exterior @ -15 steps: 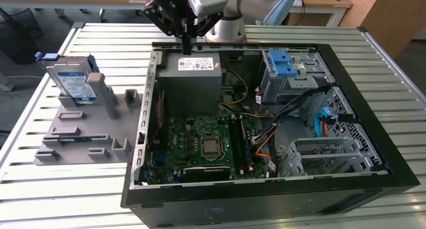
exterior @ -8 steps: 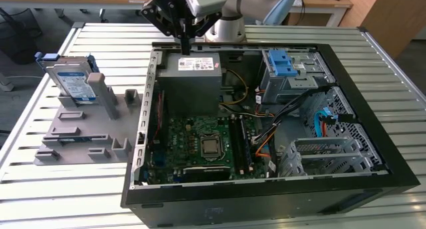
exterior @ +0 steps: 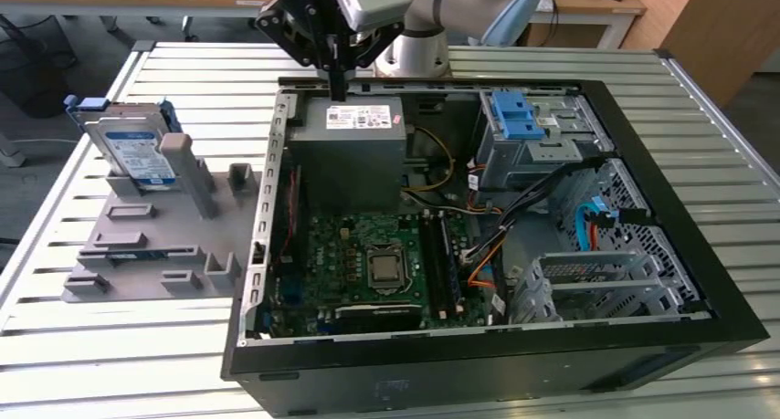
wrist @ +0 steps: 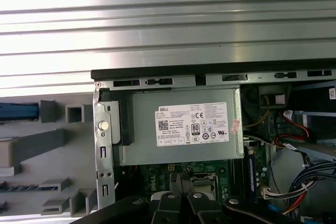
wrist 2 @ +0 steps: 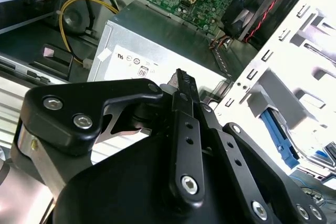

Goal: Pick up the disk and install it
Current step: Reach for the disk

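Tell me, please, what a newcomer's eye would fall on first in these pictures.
First comes the open computer case in the middle of the exterior view, its green board laid bare. The black hand hangs shut and empty over the grey power supply inside it. At the exterior view's left, the disk stands in a grey holder, untouched.

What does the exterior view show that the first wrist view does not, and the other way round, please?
Exterior view's own: the labelled face of the disk standing upright on the grey fixture, and the light-blue latch. First wrist view's own: the round stud on the bracket beside the power supply. Shared: the power supply with its white sticker, the grey fixture, and the empty pincer close to the power supply.
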Available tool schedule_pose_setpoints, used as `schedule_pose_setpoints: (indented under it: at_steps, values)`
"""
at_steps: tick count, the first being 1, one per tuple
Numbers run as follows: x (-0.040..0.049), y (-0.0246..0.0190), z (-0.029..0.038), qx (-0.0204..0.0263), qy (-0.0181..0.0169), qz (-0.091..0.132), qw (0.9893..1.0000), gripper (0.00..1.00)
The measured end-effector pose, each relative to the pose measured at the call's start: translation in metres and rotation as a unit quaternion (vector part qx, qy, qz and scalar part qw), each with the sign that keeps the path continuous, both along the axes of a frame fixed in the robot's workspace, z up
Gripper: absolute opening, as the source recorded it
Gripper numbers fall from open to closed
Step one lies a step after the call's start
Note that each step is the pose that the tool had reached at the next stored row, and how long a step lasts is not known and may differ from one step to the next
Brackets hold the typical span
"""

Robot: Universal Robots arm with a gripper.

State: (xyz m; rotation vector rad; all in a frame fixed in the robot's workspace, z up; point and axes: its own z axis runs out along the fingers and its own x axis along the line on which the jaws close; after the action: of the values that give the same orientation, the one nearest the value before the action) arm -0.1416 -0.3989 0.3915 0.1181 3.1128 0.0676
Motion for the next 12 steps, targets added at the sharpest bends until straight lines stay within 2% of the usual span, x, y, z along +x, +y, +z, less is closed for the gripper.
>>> schedule_pose_setpoints:
  at_steps: [12]
  values:
    - [-0.0025, 0.0000, -0.0010, 0.0000, 0.0001, 0.000, 1.0000, 0.11]
